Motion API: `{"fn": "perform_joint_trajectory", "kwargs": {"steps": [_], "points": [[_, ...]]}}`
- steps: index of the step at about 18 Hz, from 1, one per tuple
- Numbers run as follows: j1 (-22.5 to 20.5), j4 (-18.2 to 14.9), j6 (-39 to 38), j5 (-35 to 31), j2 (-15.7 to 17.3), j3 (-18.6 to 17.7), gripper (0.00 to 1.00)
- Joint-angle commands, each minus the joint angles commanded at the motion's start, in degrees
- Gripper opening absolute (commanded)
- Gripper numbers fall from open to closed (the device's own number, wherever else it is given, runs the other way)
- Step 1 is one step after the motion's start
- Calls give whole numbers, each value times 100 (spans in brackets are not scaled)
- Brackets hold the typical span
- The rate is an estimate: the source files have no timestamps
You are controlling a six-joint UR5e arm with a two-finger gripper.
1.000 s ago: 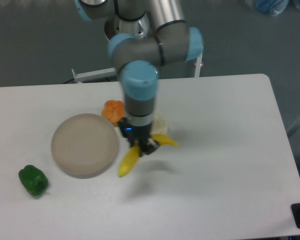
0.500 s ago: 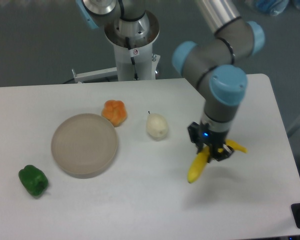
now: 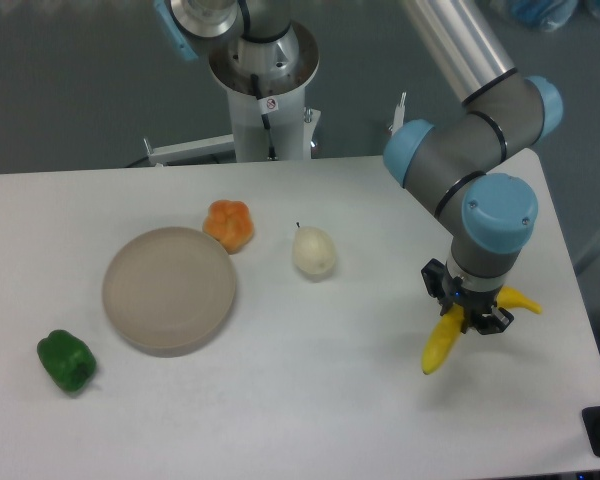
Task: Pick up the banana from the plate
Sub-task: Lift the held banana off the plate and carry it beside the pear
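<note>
- Fixed camera: the gripper [image 3: 474,320] has swung further right in the last second, from just beside the plate [image 3: 169,289] to over the right side of the table [image 3: 310,400], near its right edge.
- Fingers are closed on the banana [image 3: 442,340] around its middle. One end hangs down-left, the other pokes out to the right behind the wrist.
- Banana looks clear of the table, with a faint shadow under it, so it is carried, not resting.
- Plate has nothing on it and hasn't shifted. My read: the pick is done and the arm is just moving the banana away. What's left is holding or setting it down.
- Risk, as a judgement: the banana sits tilted in the grip, so it could pivot if the arm jerks.
- Table: white, matte. Also on it are an orange fruit [image 3: 230,224] touching the plate's upper right rim, a pale pear [image 3: 313,251] mid-table, and a green pepper [image 3: 66,360] at far left. None have moved.
- Room: grey floor behind, arm's pedestal base [image 3: 263,100] at the far table edge.
</note>
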State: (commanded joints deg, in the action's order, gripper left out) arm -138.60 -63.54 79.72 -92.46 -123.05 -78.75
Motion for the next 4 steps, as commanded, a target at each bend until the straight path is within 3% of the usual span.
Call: {"fn": "perform_joint_trajectory", "kwargs": {"steps": [4], "points": [[17,0,0,17,0,9,11]]}}
